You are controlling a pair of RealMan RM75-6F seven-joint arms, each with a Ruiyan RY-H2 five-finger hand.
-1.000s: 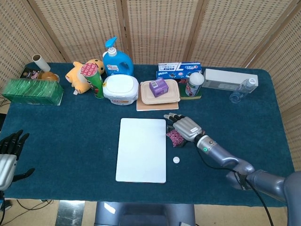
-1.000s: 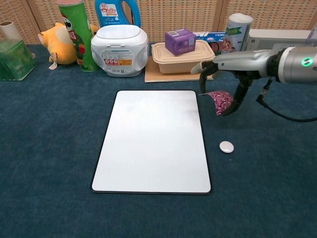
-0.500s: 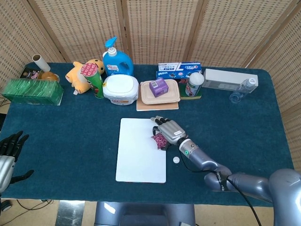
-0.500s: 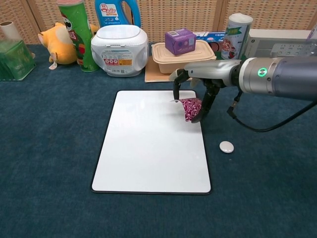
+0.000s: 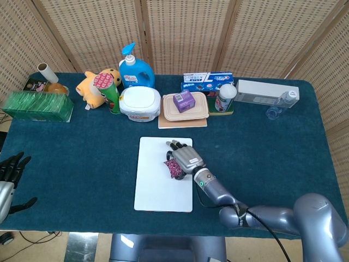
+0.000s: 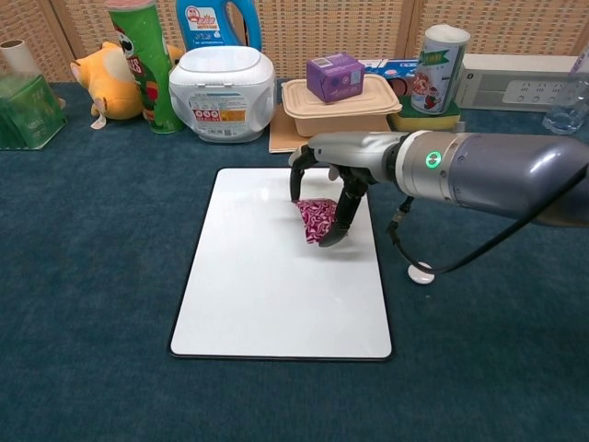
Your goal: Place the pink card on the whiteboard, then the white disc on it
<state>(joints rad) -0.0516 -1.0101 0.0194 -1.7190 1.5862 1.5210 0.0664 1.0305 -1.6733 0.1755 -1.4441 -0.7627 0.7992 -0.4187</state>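
Note:
My right hand (image 5: pixel 184 157) (image 6: pixel 324 189) hangs over the whiteboard (image 5: pixel 155 188) (image 6: pixel 267 295) and pinches the pink patterned card (image 5: pixel 174 168) (image 6: pixel 316 219) between its fingertips, a little above the board's upper middle. The white disc (image 6: pixel 421 273) lies on the blue cloth just off the board's right edge; in the head view my right forearm hides it. Low at the left edge of the head view, my left hand (image 5: pixel 9 177) shows dark fingers spread apart and holds nothing.
Along the back stand a white wipes tub (image 6: pixel 222 81), a beige lunch box (image 6: pixel 340 106) with a purple box (image 6: pixel 334 76) on it, a green chip can (image 6: pixel 143 60), a plush toy (image 6: pixel 97 69), a detergent bottle (image 5: pixel 134 65) and a snack can (image 6: pixel 436 57).
My right hand has carried the pink card leftward, from the cloth right of the board to above the board's middle. The disc and my left hand have stayed put.

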